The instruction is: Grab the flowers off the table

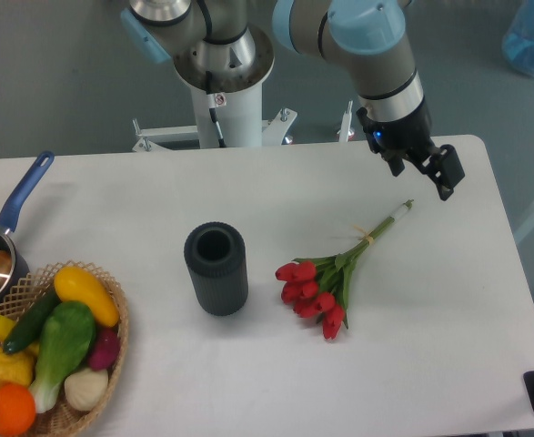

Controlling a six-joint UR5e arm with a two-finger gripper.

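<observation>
1. The flowers (pixel 326 282) lie flat on the white tabletop (pixel 448 346), right of centre. The red heads point toward the near edge, and the stems run up and to the right, tied with a pale band about midway.
2. The pincer (pixel 438 176) hangs above the far right part of the tabletop, just beyond the stem tips and not touching them. It holds nothing. From this angle I cannot tell whether its fingers are spread or pressed together.
3. The step in hand, as I judge it, is the approach — getting the pincer over the stems before going down.
4. To do it well, aim for the stems near the band, where they are bunched — not the soft heads or leaves.
5. Turn the fingers to straddle the stems crosswise, so they close across the bundle.
6. Go down low, since the stems lie thin against the tabletop; a high grip would likely close on air.
7. A dark cylinder (pixel 216 269) stands to the left, well apart from the flowers.
</observation>
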